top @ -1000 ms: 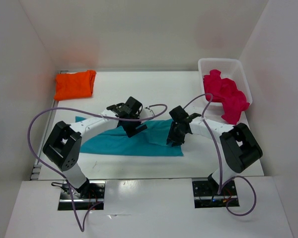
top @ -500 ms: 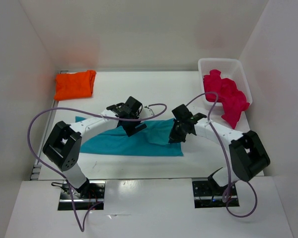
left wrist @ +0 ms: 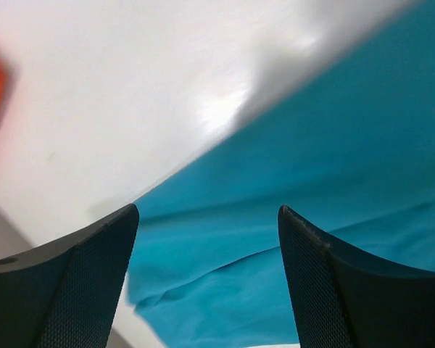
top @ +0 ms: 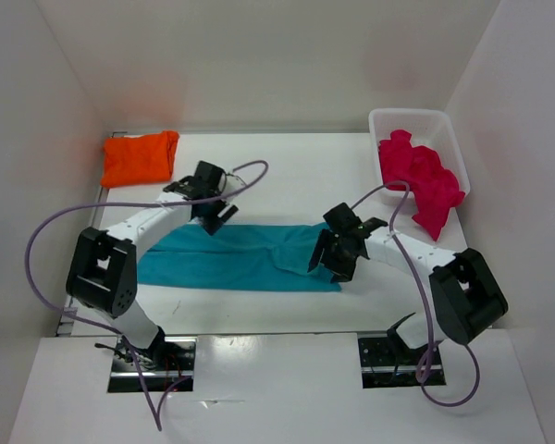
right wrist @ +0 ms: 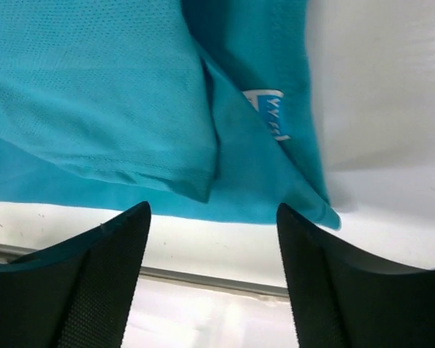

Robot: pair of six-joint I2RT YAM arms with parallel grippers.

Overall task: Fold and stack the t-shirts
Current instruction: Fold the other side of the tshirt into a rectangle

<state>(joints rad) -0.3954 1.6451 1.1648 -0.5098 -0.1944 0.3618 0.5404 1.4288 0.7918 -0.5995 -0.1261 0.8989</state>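
Observation:
The teal t-shirt [top: 231, 259] lies in a long folded strip across the middle of the table. My left gripper [top: 208, 208] hovers open at its far edge; in the left wrist view the teal cloth [left wrist: 333, 145] shows between the spread fingers [left wrist: 80, 283] with nothing held. Over the strip's right end my right gripper [top: 338, 257] is open too, and its view shows the sleeve hem and a white label [right wrist: 268, 112] on the teal t-shirt [right wrist: 94, 87]. The orange t-shirt [top: 139, 157] lies folded at the back left. The pink-red t-shirt [top: 421, 176] is bunched in the basket.
The white plastic basket [top: 388, 118] stands at the back right, with the pink-red cloth spilling over its near rim. White walls close in the table on three sides. Purple cables loop over both arms. The table's near edge [right wrist: 203, 275] shows beneath the right fingers.
My right gripper has opened and let go of the teal shirt's right end, which now lies flat. My left gripper has moved back and left to the shirt's far edge.

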